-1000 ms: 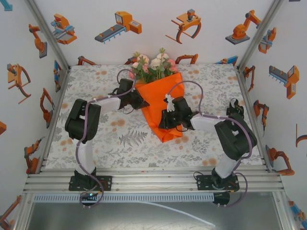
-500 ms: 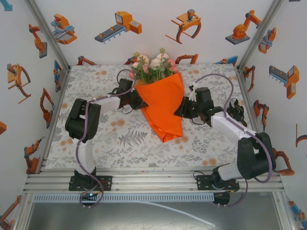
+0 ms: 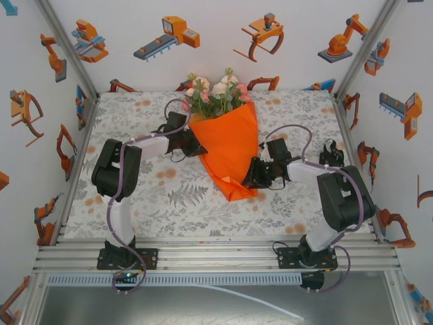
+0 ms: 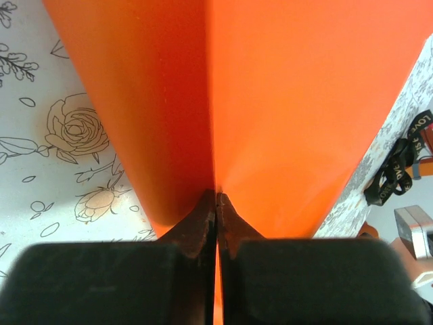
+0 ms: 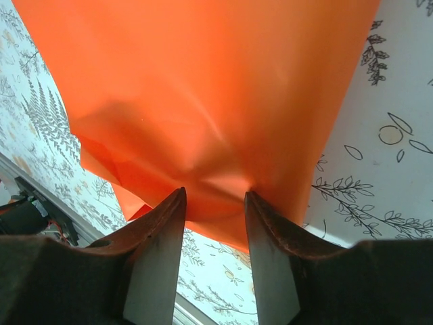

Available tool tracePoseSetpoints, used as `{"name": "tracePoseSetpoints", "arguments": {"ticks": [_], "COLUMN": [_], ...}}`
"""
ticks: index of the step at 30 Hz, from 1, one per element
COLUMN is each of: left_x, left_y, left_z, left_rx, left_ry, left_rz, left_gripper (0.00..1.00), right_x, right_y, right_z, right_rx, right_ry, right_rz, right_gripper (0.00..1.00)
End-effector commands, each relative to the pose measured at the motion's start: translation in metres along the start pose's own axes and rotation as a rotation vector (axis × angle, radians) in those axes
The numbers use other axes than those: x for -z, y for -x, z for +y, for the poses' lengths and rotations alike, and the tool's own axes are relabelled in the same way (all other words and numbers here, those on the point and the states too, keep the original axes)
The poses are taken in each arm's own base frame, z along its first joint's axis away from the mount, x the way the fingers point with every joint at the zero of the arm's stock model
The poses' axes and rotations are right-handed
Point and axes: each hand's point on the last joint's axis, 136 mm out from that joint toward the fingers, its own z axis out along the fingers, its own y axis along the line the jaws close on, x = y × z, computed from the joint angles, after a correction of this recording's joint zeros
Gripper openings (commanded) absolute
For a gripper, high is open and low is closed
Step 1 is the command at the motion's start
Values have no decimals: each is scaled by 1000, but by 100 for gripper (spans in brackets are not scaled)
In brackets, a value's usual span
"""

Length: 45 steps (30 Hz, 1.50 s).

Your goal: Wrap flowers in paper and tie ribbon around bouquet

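Left claw point(image 3: 192, 143) is biting the paper point(image 3: 229, 145) at its 9 o'clock edge in the overhead view, and the right claw point(image 3: 252, 173) is sitting at the cone's 4 o'clock side, near the tip. The flowers point(image 3: 215, 93) are sprouting from the 12 o'clock end, with the tip pointing to 6 o'clock.

From the left wrist, I am seeing the left claw point(image 4: 216, 203) pinched tight on a fold of the paper point(image 4: 291, 101), with just the sheet between its jaws. The ribbon point(image 4: 398, 162) is lying loose on the tablecloth point(image 4: 40, 135) at 3 o'clock, apart from the paper.

From the right wrist, the right claw point(image 5: 215, 196) is standing narrowly parted and gripping nothing, the paper's point(image 5: 203, 81) crumpled lower edge sitting just at its tips.

I am judging the wrapping as mostly done, since the bouquet point(image 3: 226, 122) is already forming a cone. The tying is not yet begun.
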Motion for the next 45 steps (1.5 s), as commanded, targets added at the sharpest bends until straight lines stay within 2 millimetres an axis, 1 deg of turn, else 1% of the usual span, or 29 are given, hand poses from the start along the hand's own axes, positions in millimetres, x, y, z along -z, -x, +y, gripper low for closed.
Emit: {"name": "tracePoseSetpoints", "arguments": {"ticks": [1, 4, 6, 8, 9, 11, 12, 14, 16, 18, 20, 22, 25, 28, 31, 33, 36, 37, 39, 42, 44, 45], "left_x": [20, 49, 71, 85, 90, 90, 84, 67, 47, 26, 10, 0, -6, -7, -4, -3, -6, -7, -9, -11, -12, -12], "left_y": [15, 21, 22, 14, 6, -14, -27, -53, -78, -99, -116, -132, -157, -181, -197, -204, -207, -208, -207, -204, -201, -201], "left_z": [-16, -30, -41, -55, -63, -82, -88, -99, -103, -95, -88, -85, -73, -49, -22, -11, -1, 1, 3, 5, 6, 6], "left_rx": [-39, -71, -75, -81, -91, -119, -119, -120, -152, -165, -138, -114, -118, -88, -86, -100, -150, -172, -197, -206, -206, -206], "left_ry": [-17, -19, -17, -33, -41, -60, -63, -78, -70, -33, -33, -47, -27, 15, 69, 88, 101, 101, 97, 102, 104, 105], "left_rz": [-40, -84, -109, -121, -119, -96, -61, 18, 95, 198, 290, 371, 489, 590, 634, 652, 654, 655, 647, 628, 612, 607], "left_gripper": [21, 26, 27, 28, 28, 28, 28, 27, 27, 25, 20, 17, 16, 15, 14, 13, 13, 13, 12, 12, 11, 11], "right_x": [0, 0, 1, 2, 3, 4, 4, 4, 4, 3, 2, 0, 0, 1, 6, 10, 17, 19, 22, 19, 13, 10], "right_y": [-6, -8, -11, -14, -15, -16, -16, -18, -21, -27, -34, -39, -36, -28, -20, -15, -3, 3, 18, 41, 54, 57], "right_z": [-9, -8, -6, -4, -2, 1, 3, 1, -1, -4, -8, -10, -13, -9, -4, 1, 18, 25, 30, 24, 15, 9], "right_rx": [23, 35, 53, 73, 87, 111, 123, 138, 167, 215, 266, 291, 279, 257, 246, 243, 225, 204, 144, 4, -89, -127], "right_ry": [-55, -49, -36, -19, -5, 17, 27, 22, 13, -11, -44, -69, -82, -77, -77, -74, -19, 10, 52, 109, 156, 169], "right_rz": [34, 50, 55, 56, 53, 48, 45, 43, 50, 79, 113, 130, 107, 64, 30, 12, -10, -24, -48, -75, -99, -106], "right_gripper": [41, 41, 42, 43, 44, 46, 47, 48, 49, 50, 49, 49, 48, 48, 48, 49, 49, 49, 49, 49, 48, 48]}}
